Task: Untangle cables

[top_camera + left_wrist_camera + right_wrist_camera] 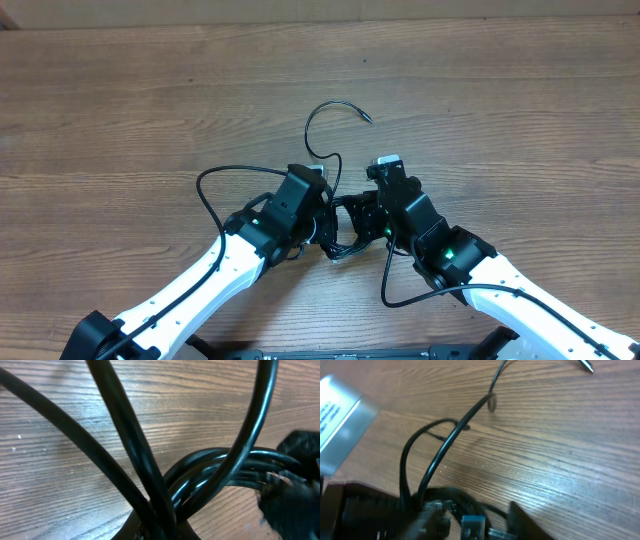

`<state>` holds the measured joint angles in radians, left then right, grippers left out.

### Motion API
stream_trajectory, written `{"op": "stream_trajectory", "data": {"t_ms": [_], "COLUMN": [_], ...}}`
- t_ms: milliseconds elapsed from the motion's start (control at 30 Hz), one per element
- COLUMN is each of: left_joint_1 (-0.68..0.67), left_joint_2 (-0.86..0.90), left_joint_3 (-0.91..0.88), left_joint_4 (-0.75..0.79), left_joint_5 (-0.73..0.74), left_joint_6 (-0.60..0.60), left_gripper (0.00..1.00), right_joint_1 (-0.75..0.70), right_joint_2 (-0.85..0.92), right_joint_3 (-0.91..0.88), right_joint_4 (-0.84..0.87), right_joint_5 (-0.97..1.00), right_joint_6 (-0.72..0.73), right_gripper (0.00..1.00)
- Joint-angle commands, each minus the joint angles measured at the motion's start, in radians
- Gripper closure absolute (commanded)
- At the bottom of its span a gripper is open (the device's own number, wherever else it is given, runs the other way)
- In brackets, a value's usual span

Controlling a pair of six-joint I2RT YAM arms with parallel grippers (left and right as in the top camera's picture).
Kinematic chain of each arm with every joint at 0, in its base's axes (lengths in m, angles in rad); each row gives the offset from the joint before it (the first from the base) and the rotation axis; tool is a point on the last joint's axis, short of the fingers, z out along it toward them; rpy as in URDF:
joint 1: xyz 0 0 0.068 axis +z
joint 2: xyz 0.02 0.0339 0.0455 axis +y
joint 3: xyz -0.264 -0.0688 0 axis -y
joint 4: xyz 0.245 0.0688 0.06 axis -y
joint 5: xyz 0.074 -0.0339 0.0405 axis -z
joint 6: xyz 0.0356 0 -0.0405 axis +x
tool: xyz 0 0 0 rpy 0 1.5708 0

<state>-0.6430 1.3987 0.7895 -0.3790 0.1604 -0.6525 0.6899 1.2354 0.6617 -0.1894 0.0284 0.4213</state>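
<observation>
Your two arms meet near the middle of the wooden tabletop [520, 100], and the cables [338, 248] sit bunched in a small dark coil right between them. Your left pincer [322, 208] is closed tight on the cables. In its wrist view the black strands [210, 467] fan up across the picture from the lower edge, very close to the lens, and several run side by side in a curved bundle just above the wood. Your right pincer [358, 212] is at the same bunch from the other side. Its wrist view shows the coil [451, 496] lying between its fingers [522, 517], which stand part-way apart. The picture is too blurred there to tell whether they actually pinch the cord. One strand leaves the bunch and rises in an open loop away from the arms, ending in a small plug tip [368, 120] that rests on bare wood, well apart from the coil. The right wrist view catches that tip [586, 365] at its top edge.
</observation>
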Motion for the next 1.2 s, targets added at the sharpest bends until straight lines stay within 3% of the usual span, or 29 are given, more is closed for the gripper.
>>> {"op": "stream_trajectory", "data": {"t_ms": [0, 300, 700, 900, 1167], "left_joint_1": [-0.012, -0.012, 0.018, 0.084, 0.177], "left_joint_2": [0.002, 0.002, 0.002, 0.002, 0.002], "left_joint_3": [-0.003, -0.003, -0.003, -0.003, -0.003], "left_joint_4": [0.001, -0.068, -0.062, -0.049, 0.045], "left_joint_5": [-0.018, -0.217, -0.358, -0.266, 0.063], "left_joint_6": [-0.01, -0.055, -0.312, -0.49, -0.431], "left_gripper": [0.96, 0.96, 0.96, 0.96, 0.96], "right_joint_1": [0.006, 0.006, 0.006, 0.006, 0.006], "right_joint_2": [0.005, 0.005, 0.005, 0.005, 0.038], "right_joint_3": [0.014, 0.014, 0.014, 0.013, 0.013], "right_joint_4": [-0.004, -0.003, -0.093, -0.166, -0.172], "right_joint_5": [0.007, 0.003, -0.067, -0.068, -0.067], "right_joint_6": [-0.003, 0.082, 0.156, 0.209, 0.324], "right_gripper": [0.72, 0.96, 0.96, 0.96, 0.96]}}
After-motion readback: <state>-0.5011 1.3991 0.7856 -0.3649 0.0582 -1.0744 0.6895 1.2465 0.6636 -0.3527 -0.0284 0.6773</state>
